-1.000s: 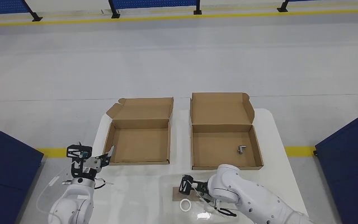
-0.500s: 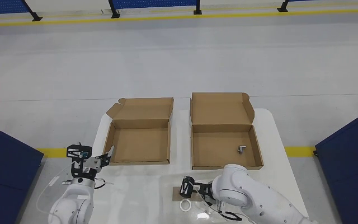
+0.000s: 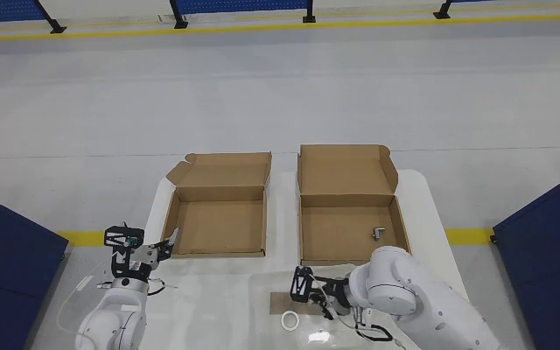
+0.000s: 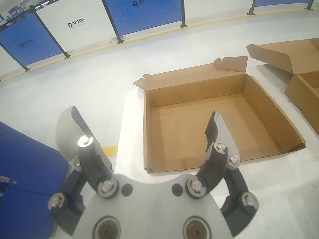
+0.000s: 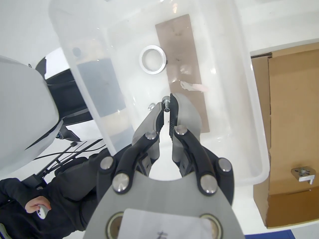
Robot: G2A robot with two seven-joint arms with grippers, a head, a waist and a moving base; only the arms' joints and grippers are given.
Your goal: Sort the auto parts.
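**Between the right hand's tips: bolt pinched, drop box just ahead**

Right hand (image 5: 166, 108) is closed on a small bolt (image 5: 166, 101), pinched at the very tips of the fingers. The bolt's long axis looks roughly in line with the fingers, head outermost. Grip area is small, so judged easy to lose on a fast swing.

Below the hand sits the clear bin (image 5: 239, 38). A silver ring (image 5: 152, 59) lies on its floor, past the fingertips and apart from them. Another small fastener (image 5: 151, 106) sits just beside one fingertip; type unclear.

Key relation, from the top view: the right box (image 3: 354, 254) lies directly ahead of the right hand, its near wall close by. It holds a metal bracket (image 3: 378, 233) off toward its far-side corner. The left box (image 3: 219, 227) is ahead too, but well off to the hand's left.

Left hand (image 4: 144, 115) is open and holds nothing, parked near the left box's near corner, well apart from the bin. The right arm is clearly the nearer one for a drop into the right box.

Which box takes bolts can't be told from here.
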